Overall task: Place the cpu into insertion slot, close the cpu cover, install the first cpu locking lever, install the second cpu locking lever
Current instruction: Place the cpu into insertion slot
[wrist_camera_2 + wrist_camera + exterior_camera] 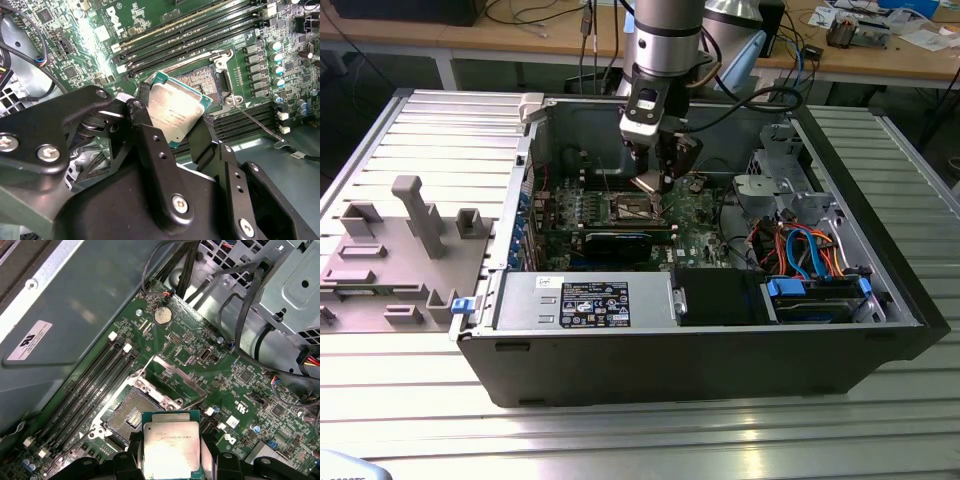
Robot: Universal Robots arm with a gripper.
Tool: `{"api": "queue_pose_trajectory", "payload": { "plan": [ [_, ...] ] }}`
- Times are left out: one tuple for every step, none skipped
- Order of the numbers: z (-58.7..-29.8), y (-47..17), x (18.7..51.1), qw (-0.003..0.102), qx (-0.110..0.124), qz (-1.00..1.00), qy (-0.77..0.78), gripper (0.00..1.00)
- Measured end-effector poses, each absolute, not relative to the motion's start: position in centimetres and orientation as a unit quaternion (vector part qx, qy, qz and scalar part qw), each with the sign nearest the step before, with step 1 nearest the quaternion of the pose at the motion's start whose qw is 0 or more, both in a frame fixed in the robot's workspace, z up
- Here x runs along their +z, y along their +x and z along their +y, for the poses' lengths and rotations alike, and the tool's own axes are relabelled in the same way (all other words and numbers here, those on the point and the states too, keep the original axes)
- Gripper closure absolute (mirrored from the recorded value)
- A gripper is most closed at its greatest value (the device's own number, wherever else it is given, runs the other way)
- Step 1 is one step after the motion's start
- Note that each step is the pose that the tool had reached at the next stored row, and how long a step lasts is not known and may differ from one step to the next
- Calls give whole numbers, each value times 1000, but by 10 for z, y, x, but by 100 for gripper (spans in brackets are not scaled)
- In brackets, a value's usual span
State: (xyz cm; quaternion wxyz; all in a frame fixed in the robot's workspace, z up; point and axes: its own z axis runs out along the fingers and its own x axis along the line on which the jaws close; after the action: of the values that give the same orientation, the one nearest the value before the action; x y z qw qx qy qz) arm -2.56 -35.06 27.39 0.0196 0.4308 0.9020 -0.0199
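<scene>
My gripper (653,178) hangs inside the open computer case, shut on the cpu (647,183). In both wrist views the silvery chip with its green edge sits between the black fingers (142,112): cpu (176,107), cpu (171,446), gripper (172,120), gripper (171,452). The chip is held tilted just above and beside the insertion slot (129,412), whose dark socket stands uncovered (202,80) (632,208). The cpu cover (175,374) is swung up at the socket's right side. A thin wire locking lever (255,122) stands free beside the socket.
Long memory slots (92,382) flank the socket. A black graphics card (615,242) lies in front of it, with the power supply (585,300) nearer the case's front wall. A drive cage with coloured cables (810,260) fills the exterior view's right. A grey fixture (405,245) sits outside the case.
</scene>
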Motion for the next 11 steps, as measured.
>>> {"api": "queue_pose_trajectory", "payload": {
  "plan": [
    [-351,-26,274,20,-20,902,432,45],
    [-351,-26,274,20,-20,901,433,45],
    [-351,-26,274,20,-21,901,434,45],
    [-351,-26,274,20,-21,900,435,45],
    [-351,-26,274,20,-21,900,435,45],
    [-351,-26,273,20,-21,899,436,45],
    [-351,-26,273,20,-23,896,444,45],
    [-351,-26,272,20,-23,892,452,45],
    [-351,-26,272,20,-23,887,461,45],
    [-351,-26,272,20,-23,880,474,45],
    [-351,-26,272,20,-23,878,479,45]
  ]
}}
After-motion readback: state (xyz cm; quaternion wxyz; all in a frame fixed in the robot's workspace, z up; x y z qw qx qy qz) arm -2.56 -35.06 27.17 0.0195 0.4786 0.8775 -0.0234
